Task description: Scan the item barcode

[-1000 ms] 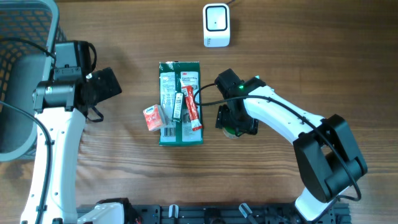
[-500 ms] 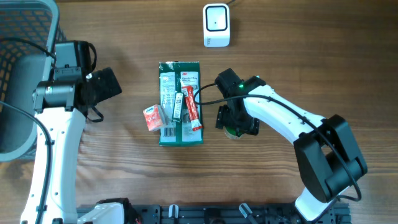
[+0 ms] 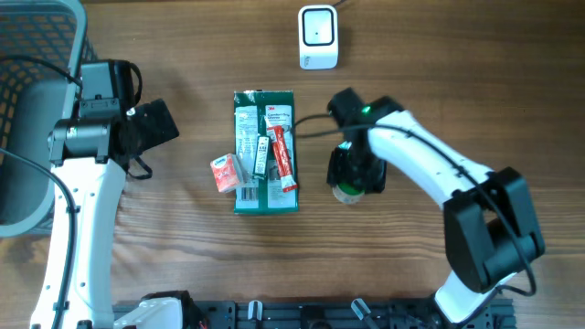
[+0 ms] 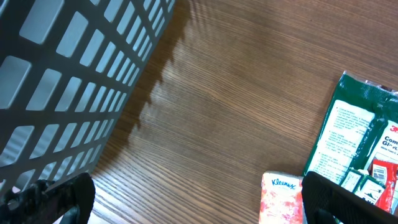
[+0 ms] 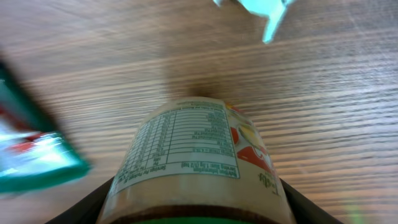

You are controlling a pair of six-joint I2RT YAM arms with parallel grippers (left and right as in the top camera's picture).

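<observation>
Wooden table [image 3: 475, 82]: it is carrying everything, and the work is happening right of centre.
Grey mesh basket [image 3: 37, 37]: it is sitting at the far left edge, well apart from the task's thing.
Left gripper [image 4: 193, 202]: it is hanging released, jaws wide, beside the basket. Nothing is lying between its fingertips.
Right gripper [image 3: 353, 175]: it is pointing down over the jar, with a dark finger [image 5: 102, 202] showing on each side. The fingers are pressing on the jar.
Flat green packet [image 3: 247, 128]: it is lying mid-table with its long axis running toward the scanner. A red tube [image 3: 285, 160] is resting on top of it.
White box scanner [image 3: 318, 37]: it is standing at the table's far edge, well apart from the jar and slightly to its left.
Small labelled jar with a green lid [image 3: 347, 193]: it is held in the right gripper, being lifted off the table, just right of the packet. Its long axis is running along the fingers, lid end nearest the wrist. A nutrition panel is facing the wrist camera, and no barcode is showing.
Orange tissue pack [image 3: 224, 172]: it is touching the packet's left edge.
Deciding relation: the right arm is by far the nearer, so carrying the jar away toward the scanner is likely falling to it.
</observation>
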